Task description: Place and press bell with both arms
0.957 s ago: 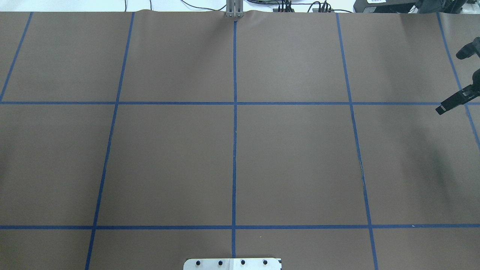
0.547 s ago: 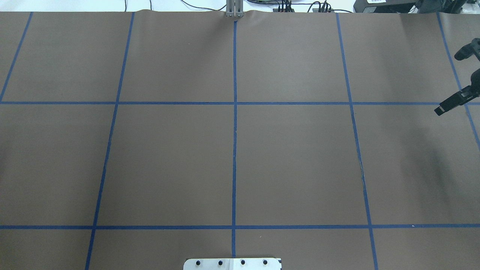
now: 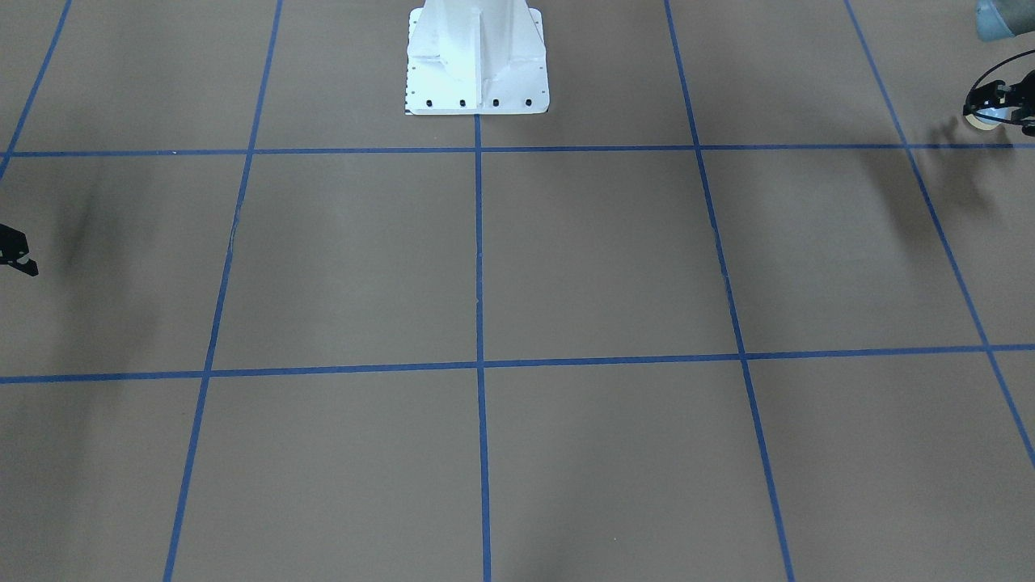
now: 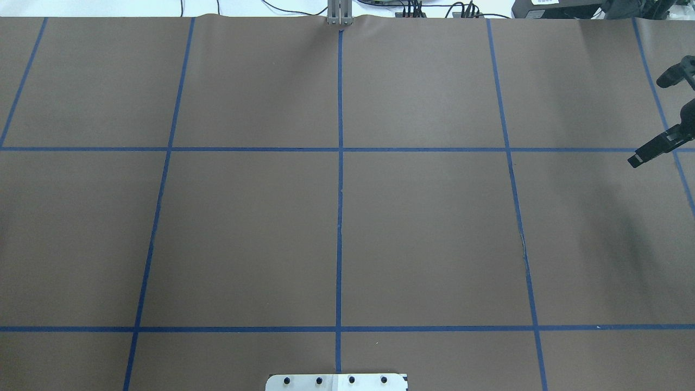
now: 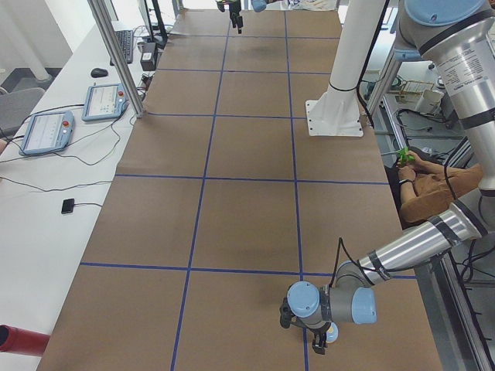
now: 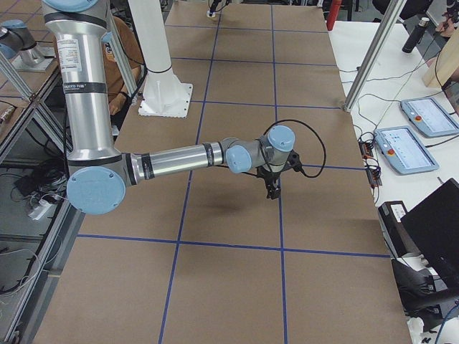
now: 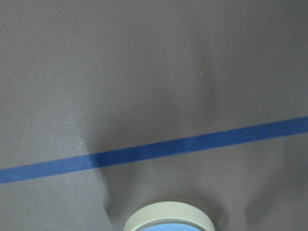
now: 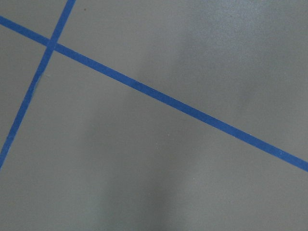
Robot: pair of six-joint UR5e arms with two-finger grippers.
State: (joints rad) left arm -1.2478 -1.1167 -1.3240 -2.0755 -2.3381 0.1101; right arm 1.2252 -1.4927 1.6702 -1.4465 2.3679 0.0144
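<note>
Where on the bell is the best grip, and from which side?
On the bell, probably the round cream base, pinched across its width from above: the smooth blue dome would slip. The left gripper is open and doesn't hold it.

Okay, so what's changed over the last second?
The right gripper, at the overhead view's right edge, has crept slightly toward that view's left. It took hold of nothing. The taped table looks the same; the left arm is outside that view, so no comparison.

One bell (image 7: 168,217); two arms (image 6: 172,159) (one pedestal (image 3: 475,56))
</note>
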